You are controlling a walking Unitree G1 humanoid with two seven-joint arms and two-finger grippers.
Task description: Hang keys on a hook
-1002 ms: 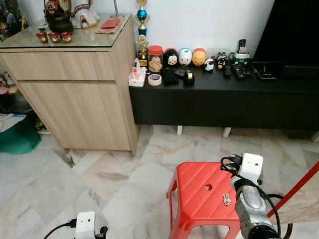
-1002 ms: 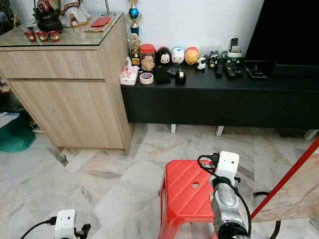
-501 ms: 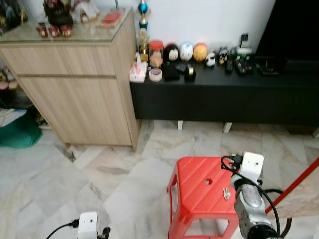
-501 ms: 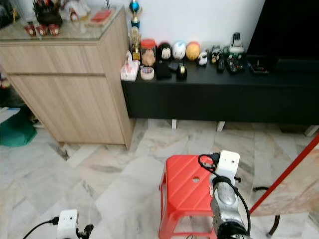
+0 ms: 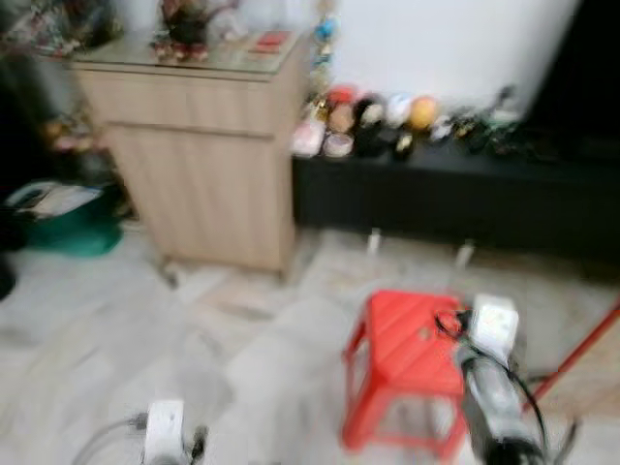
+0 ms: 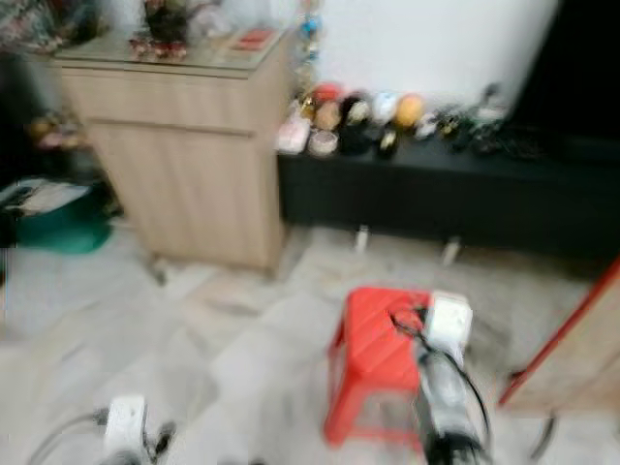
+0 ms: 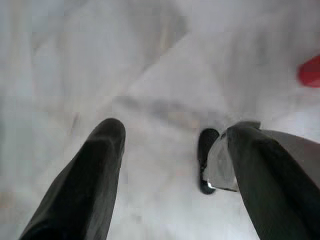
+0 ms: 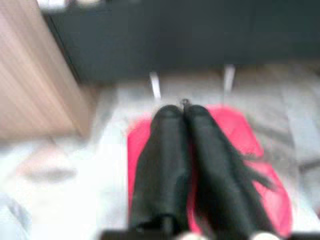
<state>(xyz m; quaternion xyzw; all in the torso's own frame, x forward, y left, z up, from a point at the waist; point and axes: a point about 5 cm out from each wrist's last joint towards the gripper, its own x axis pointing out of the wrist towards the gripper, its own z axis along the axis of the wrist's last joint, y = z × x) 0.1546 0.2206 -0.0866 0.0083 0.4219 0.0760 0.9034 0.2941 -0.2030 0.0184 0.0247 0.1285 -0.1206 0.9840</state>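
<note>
Two head views are being smeared by blur, so little detail is being given. In the left eye view a red stool (image 5: 407, 349) is being shown on the pale marble floor (image 5: 116, 329). Beyond the stool a wooden cabinet (image 5: 208, 165) and a long black low unit (image 5: 465, 194) are being seen against the wall, with a row of small figures (image 5: 387, 111) being carried on the unit. The right arm (image 5: 492, 412) is being held over the near right corner of the stool, its white camera box (image 5: 492, 327) being seen at the stool's edge. The left arm (image 5: 165, 431) is being held low, well apart from the stool, on its left. A red-edged board (image 5: 576, 354) is being leaned to the right of the stool. The keys are being lost in the blur: neither their look nor their place on or off the stool can be told.

In the left wrist view the left gripper (image 7: 180, 132) is being held wide apart over bare marble, nothing being gripped between its fingers (image 7: 100, 165); a corner of the stool is being caught at the edge.

In the right wrist view the right gripper (image 8: 182, 112) is being held above the stool's seat, its fingers (image 8: 165, 150) being pressed together; whether anything is being pinched at the tips cannot be told.
</note>
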